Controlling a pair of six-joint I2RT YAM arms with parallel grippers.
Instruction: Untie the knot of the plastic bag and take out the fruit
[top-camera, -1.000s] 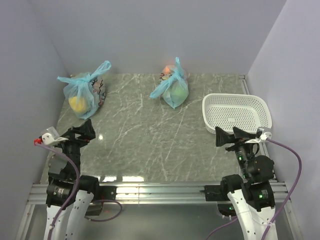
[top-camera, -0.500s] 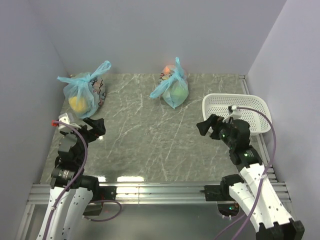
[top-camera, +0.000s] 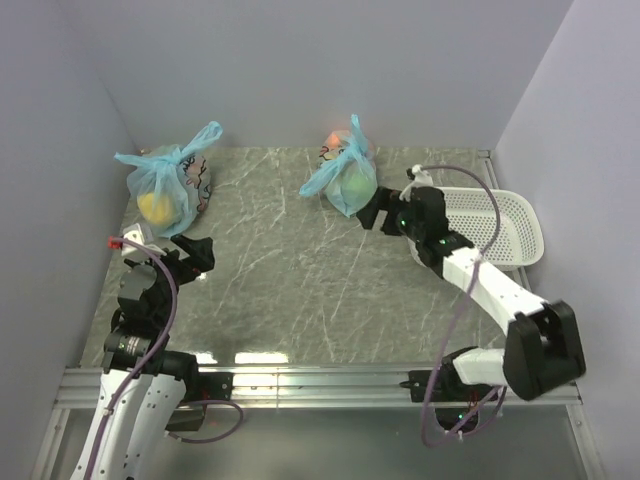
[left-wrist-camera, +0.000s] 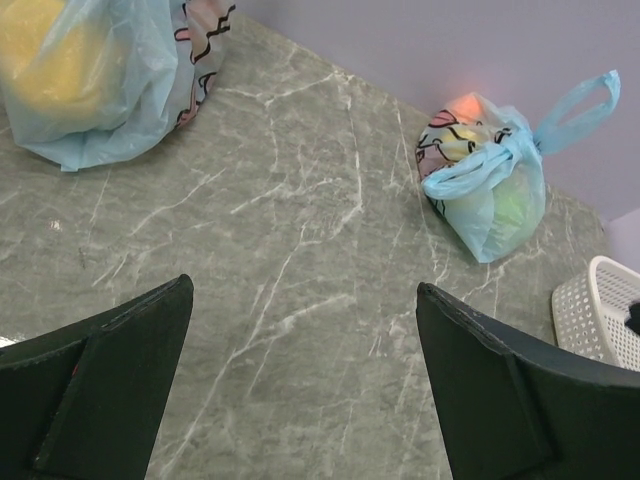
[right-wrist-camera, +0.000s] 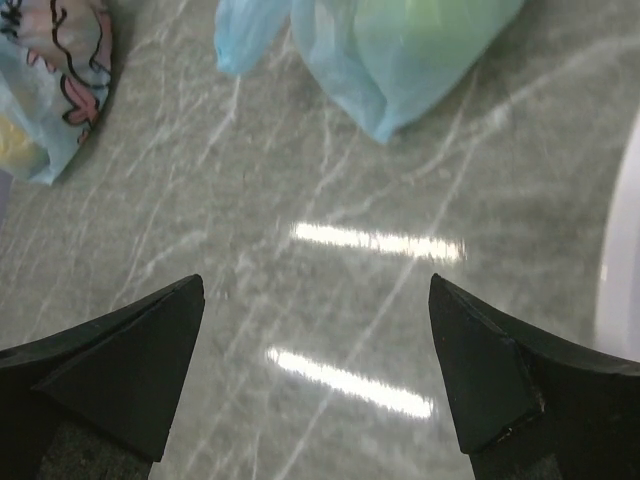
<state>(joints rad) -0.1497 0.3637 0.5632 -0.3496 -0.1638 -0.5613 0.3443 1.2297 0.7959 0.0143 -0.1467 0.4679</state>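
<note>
The plastic bag (top-camera: 345, 178) lies tied at the back middle of the table, also in the left wrist view (left-wrist-camera: 488, 195) and the right wrist view (right-wrist-camera: 400, 50). Its knot (top-camera: 350, 153) sits on top, with handle loops sticking out (left-wrist-camera: 520, 148). Fruit shows through the film as a green tint (top-camera: 357, 186) and a red-orange tint (top-camera: 335, 138). My right gripper (top-camera: 372, 218) is open and empty just right of the bag, well above the table (right-wrist-camera: 316, 282). My left gripper (top-camera: 200, 257) is open and empty at the near left (left-wrist-camera: 302, 287).
A second blue bag with a yellow lump (top-camera: 160, 195) stands at the back left (left-wrist-camera: 90, 80) (right-wrist-camera: 45, 80). A white basket (top-camera: 520, 225) stands at the right, behind the right arm (left-wrist-camera: 600, 310). Walls close the back and both sides.
My right arm has reached forward and left from near its base to just beside the bag. My left gripper sank and moved slightly right, then held.
</note>
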